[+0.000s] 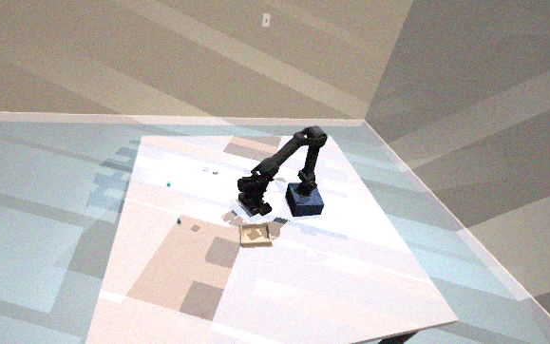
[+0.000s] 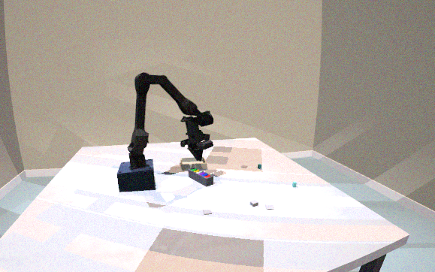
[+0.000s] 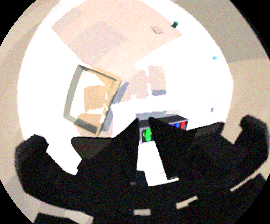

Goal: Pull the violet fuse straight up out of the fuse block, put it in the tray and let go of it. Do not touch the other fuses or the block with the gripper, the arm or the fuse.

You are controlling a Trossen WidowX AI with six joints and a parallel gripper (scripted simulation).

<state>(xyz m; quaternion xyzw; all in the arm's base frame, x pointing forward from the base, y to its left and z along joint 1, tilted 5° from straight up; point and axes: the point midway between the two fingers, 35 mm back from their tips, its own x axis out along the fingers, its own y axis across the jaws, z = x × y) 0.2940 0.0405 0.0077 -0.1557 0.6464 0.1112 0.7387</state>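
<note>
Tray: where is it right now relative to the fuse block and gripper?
In the exterior view the tray sits on the table just behind the fuse block, with the gripper hanging just above it. In the wrist view it shows upper left.

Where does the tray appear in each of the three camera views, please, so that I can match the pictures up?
Top: the tray sits just below the picture's centre, under the gripper.
Exterior: only its near wall shows, at mid-picture, behind the fuse block.
Wrist: upper left of centre, tilted.
Shared landmark: the gripper, which hangs near the tray in every view.
</note>
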